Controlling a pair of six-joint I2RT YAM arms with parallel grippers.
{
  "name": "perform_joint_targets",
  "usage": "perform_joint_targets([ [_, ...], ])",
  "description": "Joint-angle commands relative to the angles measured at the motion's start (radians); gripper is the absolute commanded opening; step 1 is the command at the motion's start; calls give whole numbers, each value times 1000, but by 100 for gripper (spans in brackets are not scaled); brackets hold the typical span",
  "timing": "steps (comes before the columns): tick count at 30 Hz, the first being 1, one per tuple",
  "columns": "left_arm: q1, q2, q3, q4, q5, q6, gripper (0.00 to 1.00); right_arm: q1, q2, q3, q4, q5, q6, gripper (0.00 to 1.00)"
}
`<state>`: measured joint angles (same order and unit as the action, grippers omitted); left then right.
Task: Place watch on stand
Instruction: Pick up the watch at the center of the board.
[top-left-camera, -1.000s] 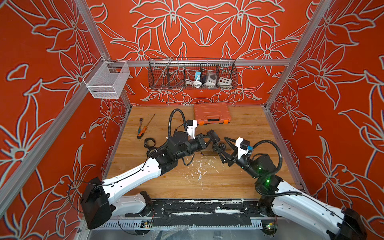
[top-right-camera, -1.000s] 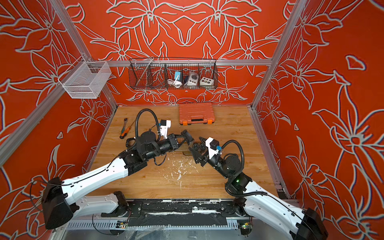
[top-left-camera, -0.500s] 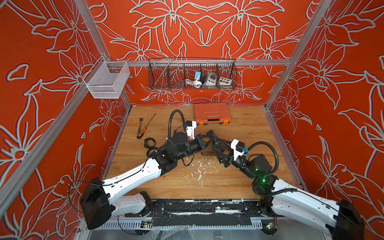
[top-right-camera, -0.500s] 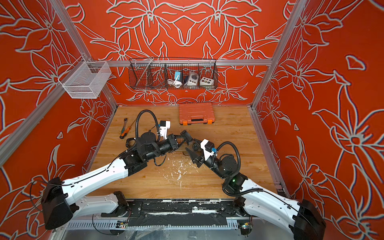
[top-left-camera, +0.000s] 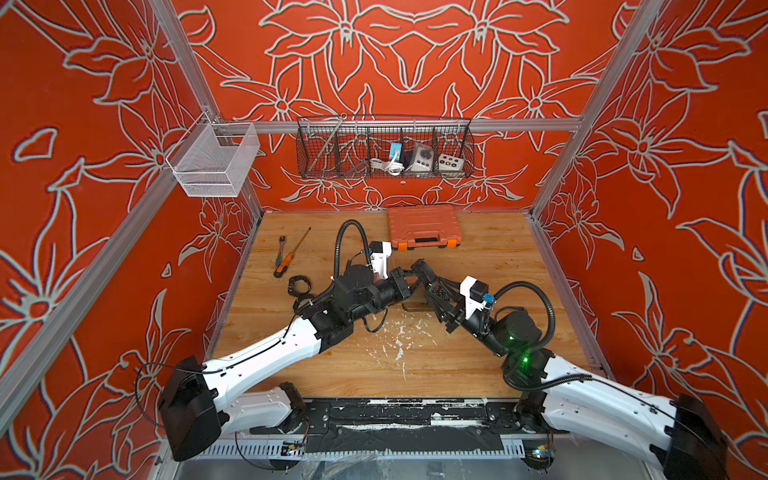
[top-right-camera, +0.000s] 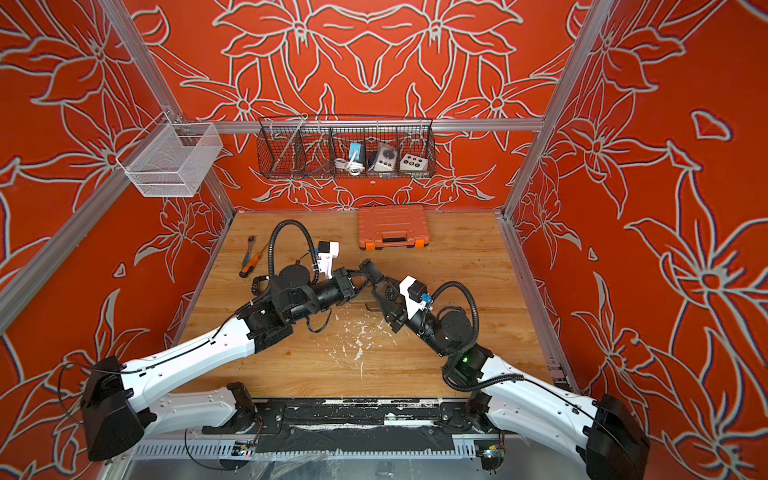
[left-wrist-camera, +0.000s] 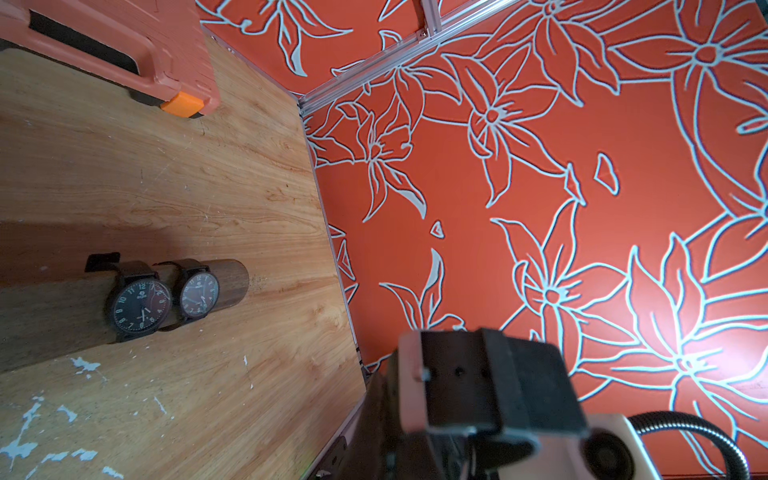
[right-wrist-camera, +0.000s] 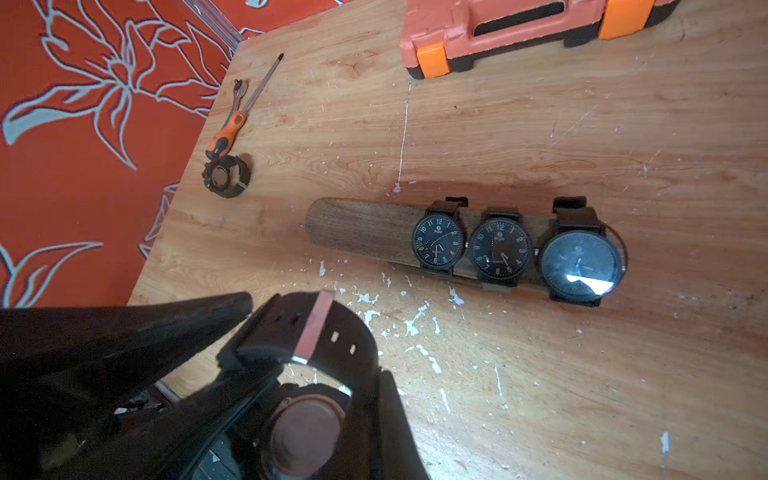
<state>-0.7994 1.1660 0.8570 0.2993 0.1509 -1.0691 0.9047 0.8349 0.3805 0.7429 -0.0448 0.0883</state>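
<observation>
Held watch: a black watch is hanging in the air near the stand, clear of its bar, with the strap buckle and case back facing the right wrist camera.
Left gripper: it is clamping fully closed on the strap of the held watch, reaching in over the stand in both top views.
Right gripper: its fingers are standing on either side of the held watch's case; whether they are pressing on it cannot be told.
Gripper meeting point: the two tips are touching or nearly touching above the stand, as seen in a top view.
Stand: the dark-brown bar is lying flat on the wooden table, largely hidden under the arms in both top views.
Stand load: three dark-faced watches are sitting side by side around one half of the bar; the other half is showing bare wood.
Loose watch: a chunky black one is lying on the table, well apart from the stand's bare end.
Screwdriver: it is lying just beyond the loose watch, farther from the stand, with a small wrench beside it.
Orange case: it is resting closed between the stand and the back wall, apart from the stand.
Table surface: white flecks are showing on the robot's side of the stand.
</observation>
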Motion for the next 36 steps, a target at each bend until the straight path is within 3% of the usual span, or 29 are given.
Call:
perform_joint_targets([
  [1,0,-23,-7,35,-10,-10,0,7,4,37,32,20,-1,51],
  [8,-1,-21,-10,40,-7,-15,0,8,12,47,25,20,4,50],
  [15,-6,-19,-16,43,-15,-18,0,9,11,57,2,12,14,39],
  [22,-6,-29,-15,1,-46,9,0,9,-36,69,-79,43,35,37],
  [27,-6,-49,12,-155,-121,60,28,9,-99,124,-296,133,43,34],
  [30,1,-60,32,-254,-160,113,39,7,-121,168,-460,190,8,32],
  [36,44,-71,58,-395,-164,234,50,-1,-118,280,-795,299,-51,32],
])
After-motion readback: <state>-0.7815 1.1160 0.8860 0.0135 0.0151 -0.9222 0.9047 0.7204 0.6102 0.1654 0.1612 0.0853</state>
